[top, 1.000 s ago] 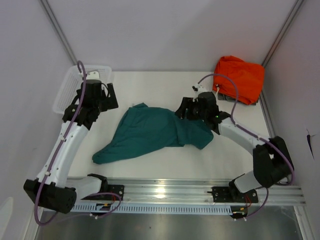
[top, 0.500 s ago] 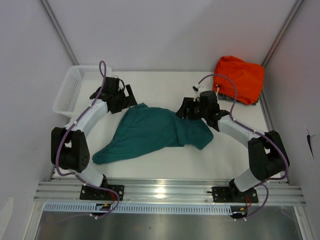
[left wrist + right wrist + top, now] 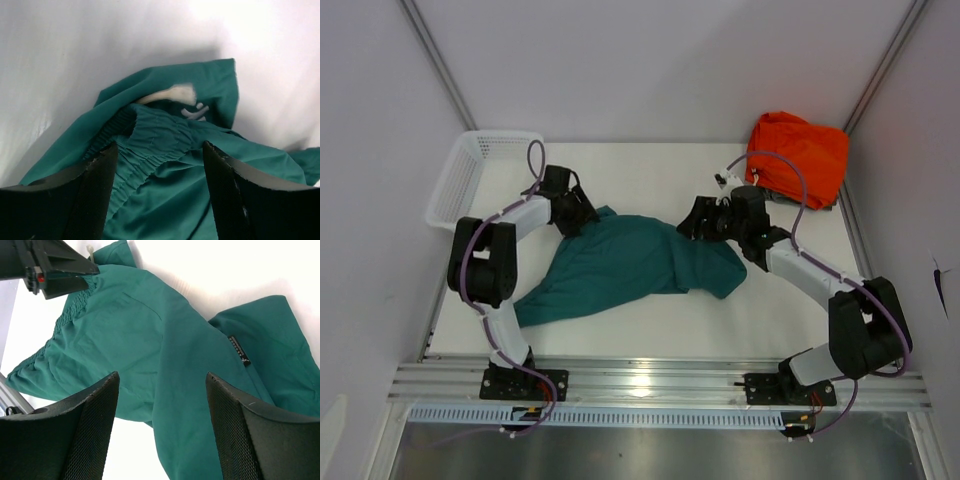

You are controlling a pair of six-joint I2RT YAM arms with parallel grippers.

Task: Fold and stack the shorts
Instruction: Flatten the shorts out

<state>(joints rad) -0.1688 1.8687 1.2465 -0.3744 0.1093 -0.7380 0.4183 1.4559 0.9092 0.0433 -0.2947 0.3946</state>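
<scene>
Much of the job is done. The shorts (image 3: 635,265) lie loose and unfolded on the desk (image 3: 650,170), spread in a crooked, rumpled shape with one leg trailing toward the near left and the other bunched at the right. No fold has been made, the fabric is not smoothed flat, and this pair is not stacked. An orange garment (image 3: 800,155) sits beyond the far right end of the shorts, well apart from them, and a white basket (image 3: 450,185) stands off past their far left corner. Judging by this, straightening, folding and stacking are all left to do for this pair.

The left arm is bent sharply, its elbow raised beside the trailing leg and its forearm reaching to the far left corner of the shorts. There the left gripper (image 3: 585,215) sits low over the cloth. In the left wrist view its fingers stand apart on either side of the gathered waistband (image 3: 150,140), with the cream drawstring (image 3: 167,94) just beyond them. The cloth lies between the fingers but is not pinched.

The right arm stretches from the near right side up to the far edge of the shorts, toward their right end. The right gripper (image 3: 692,222) hangs above the fabric, fingers spread and holding nothing. The right wrist view looks down on the shorts and across them to the left gripper.
</scene>
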